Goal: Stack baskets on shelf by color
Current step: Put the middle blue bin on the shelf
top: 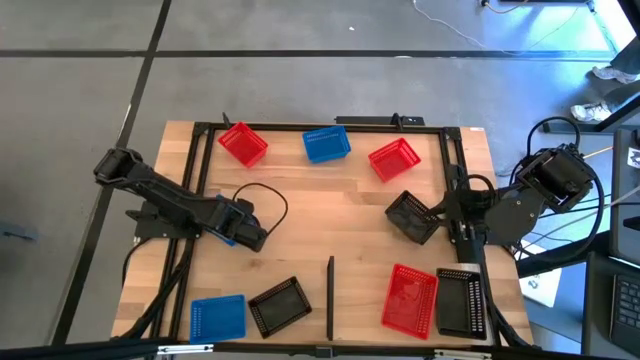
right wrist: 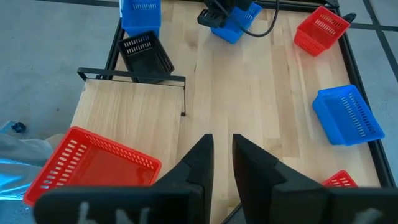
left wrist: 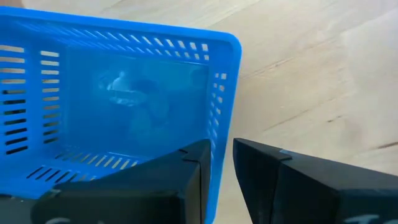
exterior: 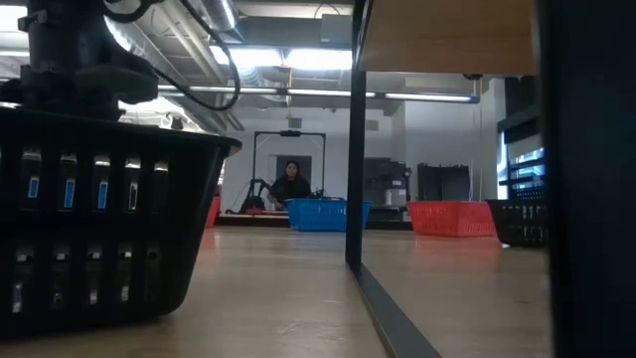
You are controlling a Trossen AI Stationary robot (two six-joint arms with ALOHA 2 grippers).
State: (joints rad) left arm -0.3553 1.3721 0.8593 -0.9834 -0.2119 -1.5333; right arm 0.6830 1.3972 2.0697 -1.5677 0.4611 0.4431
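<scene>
My left gripper (left wrist: pixel 222 149) hangs over the table's left middle (top: pixel 248 228), partly open around a blue basket's wall. My right gripper (right wrist: pixel 224 142) waits high over the right side, narrowly open and holding nothing. A black basket (top: pixel 412 215) sits on its base on the table below it. The shelf (top: pixel 360 290), edged by a thin black bar (top: pixel 330 298), carries a red basket (top: pixel 408 298) and a black basket (top: pixel 462 300). Two red baskets (top: pixel 242 143) (top: pixel 393 158) and a blue basket (top: pixel 326 143) stand along the far edge. My left gripper straddles one side wall of the blue basket (left wrist: pixel 217 134) near a corner, one finger inside the basket and one outside. The fingers come from above, pointing steeply down. I cannot tell whether the basket's base touches the table.
A blue basket (top: pixel 218 317) and a black basket (top: pixel 280 305) lie at the near left, beside the shelf's bar. A black frame rail (top: pixel 200 180) borders the table. Bare wood lies open in the middle (top: pixel 340 220). A person (exterior: pixel 290 184) sits far behind the table.
</scene>
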